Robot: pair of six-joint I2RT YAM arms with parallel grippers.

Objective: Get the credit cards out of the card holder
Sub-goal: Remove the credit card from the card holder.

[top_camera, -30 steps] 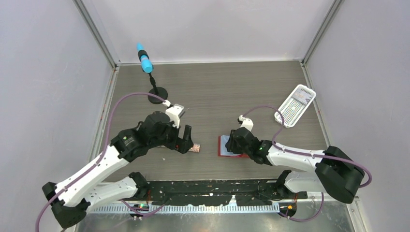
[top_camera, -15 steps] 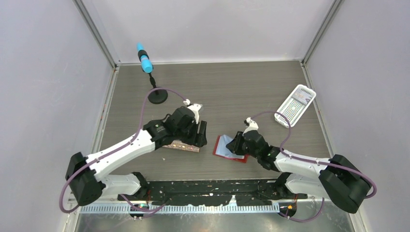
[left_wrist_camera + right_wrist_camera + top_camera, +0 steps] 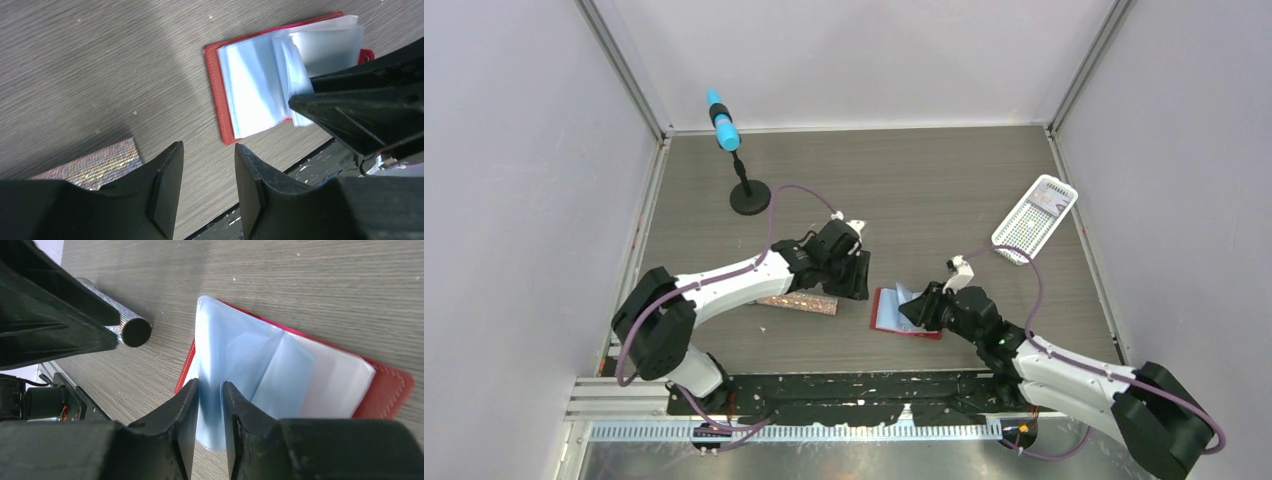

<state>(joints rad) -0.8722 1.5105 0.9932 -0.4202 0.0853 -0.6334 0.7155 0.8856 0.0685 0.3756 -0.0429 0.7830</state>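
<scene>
The left arm [image 3: 724, 285] and right arm [image 3: 1064, 365] are built alike: smooth white shells on the long links, with bulky rounded black housings at the joints. A thin purple left cable [image 3: 794, 190] runs along one arm in a loose loop, and a matching right cable [image 3: 1029, 290] runs along the other. A small white bracket [image 3: 856, 226] caps each wrist. The left gripper [image 3: 207, 155] and right gripper [image 3: 211, 387] have matte black, wedge-shaped fingers [image 3: 167, 195] with flat inner faces and bevelled edges
</scene>
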